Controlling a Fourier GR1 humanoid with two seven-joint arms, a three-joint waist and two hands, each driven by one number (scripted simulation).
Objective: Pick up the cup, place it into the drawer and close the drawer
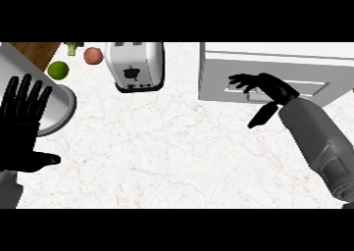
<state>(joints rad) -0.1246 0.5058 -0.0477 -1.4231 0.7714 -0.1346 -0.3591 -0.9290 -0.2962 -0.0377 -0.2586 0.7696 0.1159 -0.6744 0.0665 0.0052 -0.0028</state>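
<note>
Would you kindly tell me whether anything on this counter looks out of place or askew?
Nothing looks spilled or damaged. The toaster stands upright, with a green fruit and a reddish one lying apart to its left. One oddity: no cup shows on the counter, while the right hand is at the drawer front.

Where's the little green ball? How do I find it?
Find the white toaster at the far edge of the counter. Look left, past the pink ball. The green ball sits there: the only smooth, round green thing, lower than the stalky green one.
</note>
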